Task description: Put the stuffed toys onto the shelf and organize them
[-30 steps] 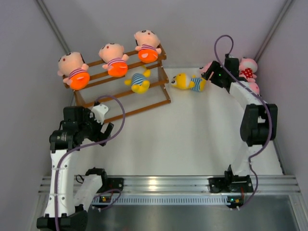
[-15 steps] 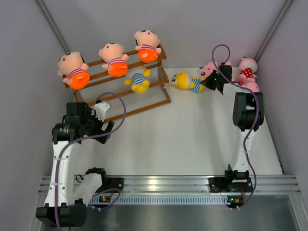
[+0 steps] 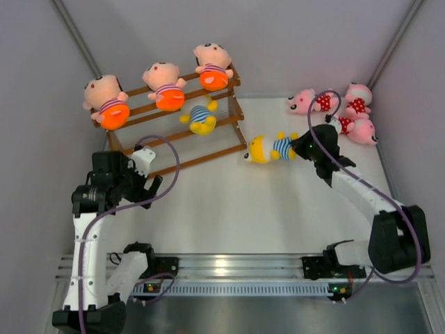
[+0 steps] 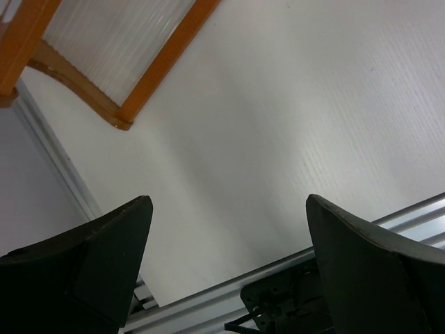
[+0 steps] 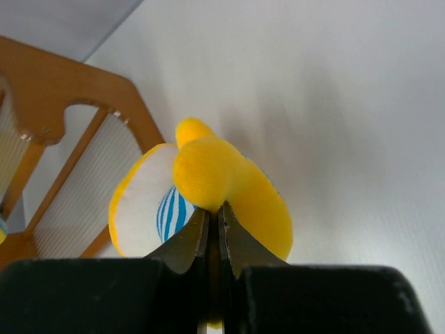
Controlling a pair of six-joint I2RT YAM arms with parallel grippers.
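Observation:
The brown wooden shelf (image 3: 222, 129) stands at the back left. Three peach-faced stuffed toys in orange shorts (image 3: 165, 87) sit along its top tier, and a yellow one in a blue-striped shirt (image 3: 201, 118) lies on the middle tier. My right gripper (image 3: 300, 147) is shut on a leg of another yellow striped toy (image 3: 270, 148), just right of the shelf's end. In the right wrist view the gripper (image 5: 215, 209) pinches yellow plush (image 5: 229, 181), with the shelf (image 5: 55, 90) behind on the left. My left gripper (image 3: 149, 188) stands open and holds nothing, in front of the shelf (image 4: 160, 62).
Three pink toys in red polka-dot dresses (image 3: 357, 97) lie in the back right corner, behind my right arm. White side walls close in the table left and right. An aluminium rail (image 3: 236, 268) runs along the near edge.
My right gripper has shut on the yellow toy and drawn it forward and left, away from the pink toys. The left arm has barely shifted.

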